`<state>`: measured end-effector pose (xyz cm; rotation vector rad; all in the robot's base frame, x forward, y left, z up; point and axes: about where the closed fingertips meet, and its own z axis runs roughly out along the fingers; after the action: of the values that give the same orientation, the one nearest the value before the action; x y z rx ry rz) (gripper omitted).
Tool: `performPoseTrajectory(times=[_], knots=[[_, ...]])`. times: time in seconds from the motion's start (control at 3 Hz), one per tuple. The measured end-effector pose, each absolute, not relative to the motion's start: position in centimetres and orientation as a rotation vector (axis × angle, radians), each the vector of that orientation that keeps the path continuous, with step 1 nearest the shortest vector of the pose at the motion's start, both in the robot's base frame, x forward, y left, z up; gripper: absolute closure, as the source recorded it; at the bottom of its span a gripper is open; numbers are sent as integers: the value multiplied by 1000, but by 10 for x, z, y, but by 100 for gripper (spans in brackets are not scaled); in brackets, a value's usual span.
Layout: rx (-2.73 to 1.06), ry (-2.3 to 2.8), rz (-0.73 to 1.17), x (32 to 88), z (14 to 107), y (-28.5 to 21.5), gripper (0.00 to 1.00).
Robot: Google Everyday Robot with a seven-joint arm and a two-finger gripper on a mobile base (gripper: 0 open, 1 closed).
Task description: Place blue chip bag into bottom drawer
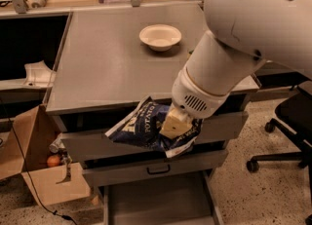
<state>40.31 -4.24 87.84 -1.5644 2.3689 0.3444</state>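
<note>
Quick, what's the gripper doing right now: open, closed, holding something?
Gripper: closed on the blue chip bag, in the air above the open bottom drawer.

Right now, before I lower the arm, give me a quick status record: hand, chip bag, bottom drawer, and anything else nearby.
hand: in front of the top drawer, shut on the bag
blue chip bag: held in the air, below the countertop edge, not yet in any drawer
bottom drawer: pulled open, below the bag
bowl: on the countertop, apart from bag and hand
</note>
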Motion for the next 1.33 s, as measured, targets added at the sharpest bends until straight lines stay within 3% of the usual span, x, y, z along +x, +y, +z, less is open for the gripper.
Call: performPoseTrajectory(times=[1.33], knots=[[-1335, 2491, 470, 372, 806, -72, 100]])
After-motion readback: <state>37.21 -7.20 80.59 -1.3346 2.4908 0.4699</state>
